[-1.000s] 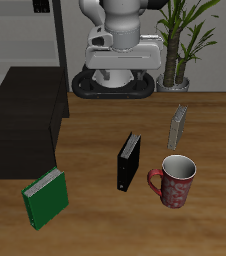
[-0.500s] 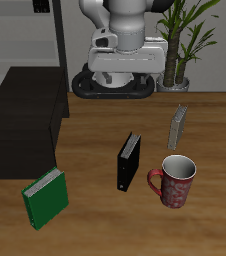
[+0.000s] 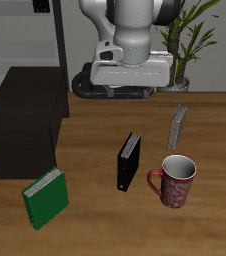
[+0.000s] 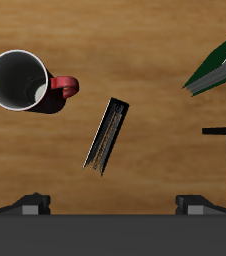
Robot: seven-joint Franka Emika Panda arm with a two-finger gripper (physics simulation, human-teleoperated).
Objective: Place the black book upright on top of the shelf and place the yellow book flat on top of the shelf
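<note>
Black covers and a white page edge mark the black book (image 3: 129, 163), standing upright on the wooden surface (image 3: 95, 215) near the middle. Over the last second the arm has swung across above the surface; the claw (image 4: 113, 206) now hangs high over this book, released and holding nothing. This reads as the start of the approach; no grasp exists yet. The yellow book (image 3: 178, 126) stands farther back, well apart. The shelf (image 3: 25, 122) sits at the left side of the surface, top bare. A red mug (image 3: 174, 181) stands just beside the black book and limits clearance. A green book (image 3: 45, 197) stands near the shelf's front corner.
</note>
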